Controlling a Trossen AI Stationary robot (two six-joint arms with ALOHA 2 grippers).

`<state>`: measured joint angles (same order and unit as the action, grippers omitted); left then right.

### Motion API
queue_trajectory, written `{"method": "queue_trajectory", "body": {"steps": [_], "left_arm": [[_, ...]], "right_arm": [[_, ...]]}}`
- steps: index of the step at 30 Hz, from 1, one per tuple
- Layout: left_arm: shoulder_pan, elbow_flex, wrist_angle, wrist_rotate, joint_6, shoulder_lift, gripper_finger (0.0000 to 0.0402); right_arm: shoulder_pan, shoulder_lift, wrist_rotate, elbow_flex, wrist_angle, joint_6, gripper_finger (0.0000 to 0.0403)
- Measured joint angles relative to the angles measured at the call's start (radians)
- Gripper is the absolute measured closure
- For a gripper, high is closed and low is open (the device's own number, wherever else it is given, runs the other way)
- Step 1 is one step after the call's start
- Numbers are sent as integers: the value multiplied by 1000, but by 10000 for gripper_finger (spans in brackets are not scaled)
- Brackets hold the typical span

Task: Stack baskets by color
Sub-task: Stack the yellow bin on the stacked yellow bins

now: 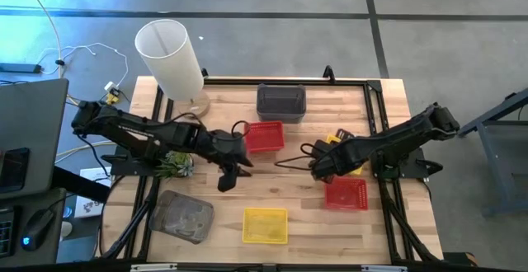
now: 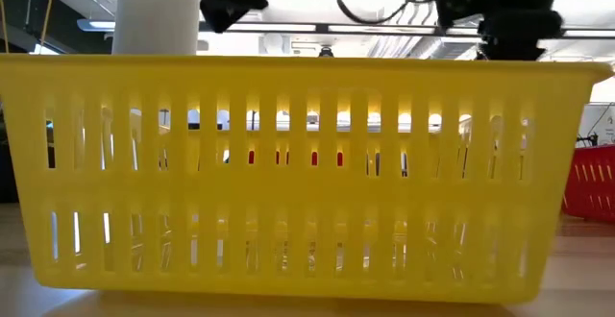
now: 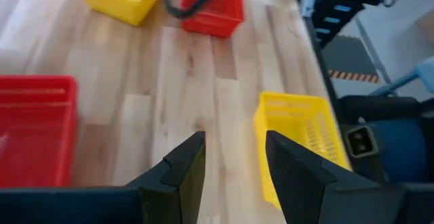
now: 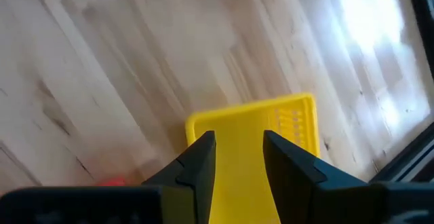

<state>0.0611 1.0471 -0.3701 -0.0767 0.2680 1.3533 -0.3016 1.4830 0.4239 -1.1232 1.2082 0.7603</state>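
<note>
Right gripper (image 1: 318,170), right of centre, fingers apart, above yellow basket (image 1: 345,150), not clamped. Left gripper (image 1: 233,175) fingers apart, empty, farther off.

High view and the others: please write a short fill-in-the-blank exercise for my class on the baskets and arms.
The basket filling the low view is ___. The left pincer hangs with its jaws ___. The green clump lies beside the ___ arm.
Missing words: yellow; open; left.
</note>
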Motion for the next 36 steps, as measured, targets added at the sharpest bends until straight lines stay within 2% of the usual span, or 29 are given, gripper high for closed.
{"method": "queue_trajectory", "body": {"steps": [3, 9, 17, 27, 36], "left_arm": [[43, 1, 4, 17, 22, 0, 261], [146, 1, 36, 156, 47, 23, 261], [244, 0, 71, 253, 62, 68, 261], [282, 1, 145, 267, 74, 207, 261], [283, 0, 184, 245, 100, 259, 261]], "right_arm": [[0, 0, 22, -18, -12, 29, 293], [0, 0, 38, -23, -74, 51, 293], [0, 0, 53, -23, -164, 51, 293], [0, 0, 80, -23, -208, 43, 293], [1, 1, 88, -23, -223, 17, 293]]}}
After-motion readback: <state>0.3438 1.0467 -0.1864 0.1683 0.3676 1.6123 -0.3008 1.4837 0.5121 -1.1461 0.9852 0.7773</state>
